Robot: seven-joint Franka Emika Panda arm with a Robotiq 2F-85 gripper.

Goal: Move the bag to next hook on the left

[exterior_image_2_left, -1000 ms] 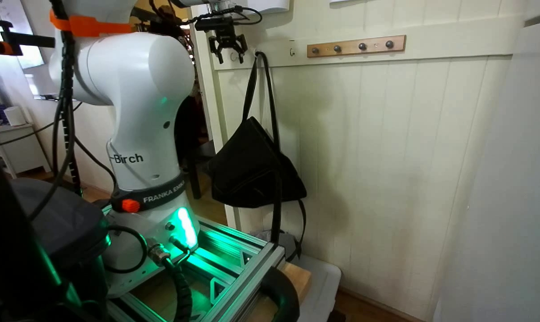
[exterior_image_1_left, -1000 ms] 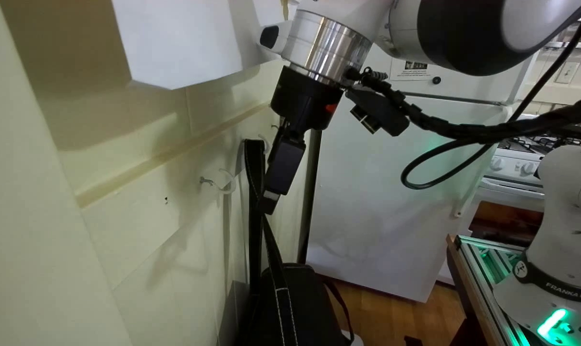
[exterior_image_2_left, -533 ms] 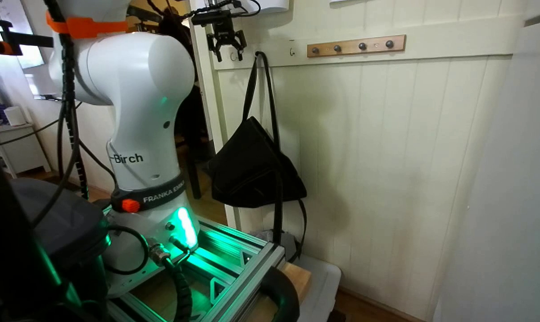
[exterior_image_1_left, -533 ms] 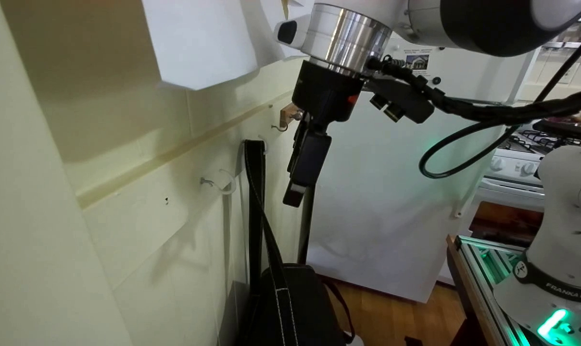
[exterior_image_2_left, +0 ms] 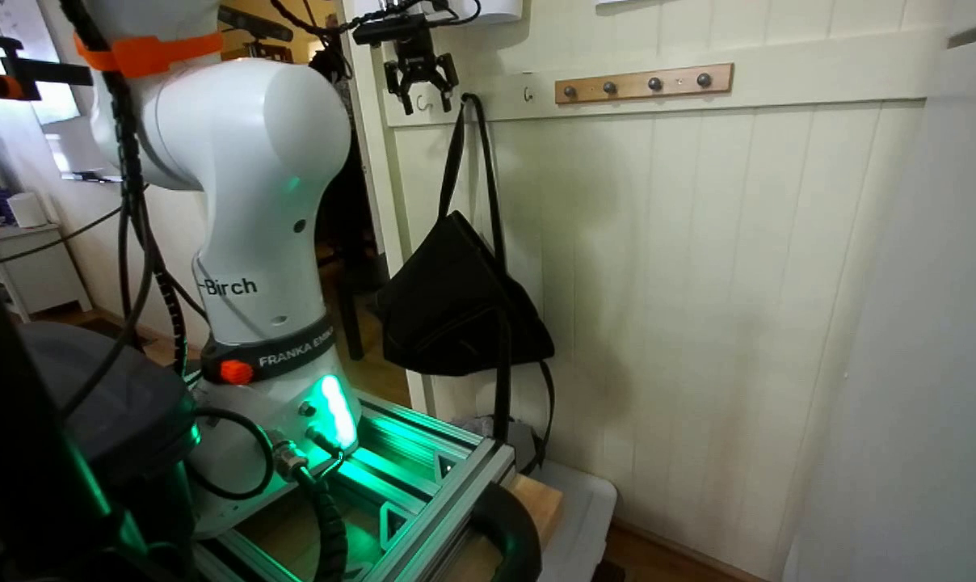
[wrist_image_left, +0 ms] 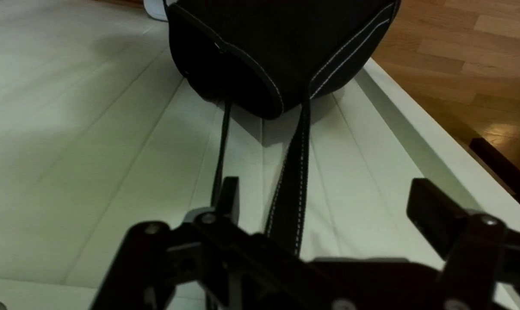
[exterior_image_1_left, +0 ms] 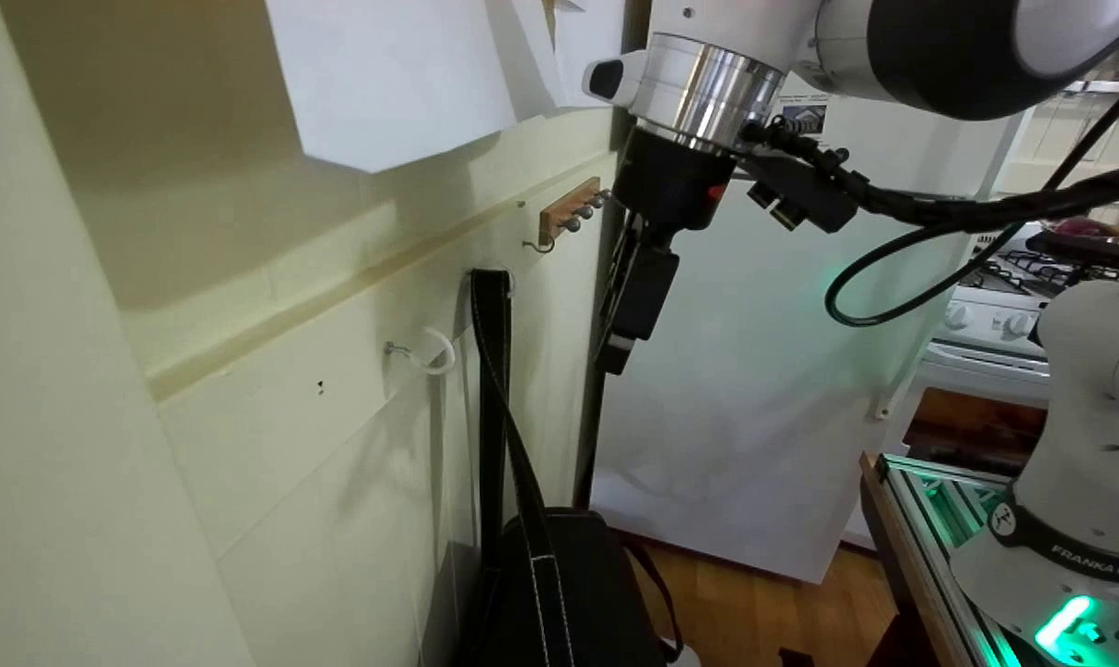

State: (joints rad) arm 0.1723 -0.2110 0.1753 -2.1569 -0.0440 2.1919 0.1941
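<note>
The black tote bag (exterior_image_1_left: 573,574) hangs by its long straps from a wall hook in both exterior views; it also shows in an exterior view (exterior_image_2_left: 464,299) and the wrist view (wrist_image_left: 281,47). A bare white curved hook (exterior_image_1_left: 444,354) is on the wall left of the strap; it also shows in an exterior view (exterior_image_2_left: 423,103). My gripper (exterior_image_1_left: 612,357) is open and empty, out from the wall beside the strap tops. It also appears in an exterior view (exterior_image_2_left: 429,107). In the wrist view, the wide strap lies beyond the open fingers (wrist_image_left: 326,193), nearer the left finger.
A small metal hook (exterior_image_2_left: 527,93) and a wooden peg rack (exterior_image_2_left: 643,83) are right of the bag. A white box-like object (exterior_image_1_left: 411,83) juts from the wall above. A fridge (exterior_image_1_left: 735,371) stands behind the gripper. A white lidded bin (exterior_image_2_left: 581,509) is below the bag.
My gripper has moved away from the wall and strap, rightward and slightly up in an exterior view, uncovering the peg rack. The bag has not moved, and the gripper stays open.
</note>
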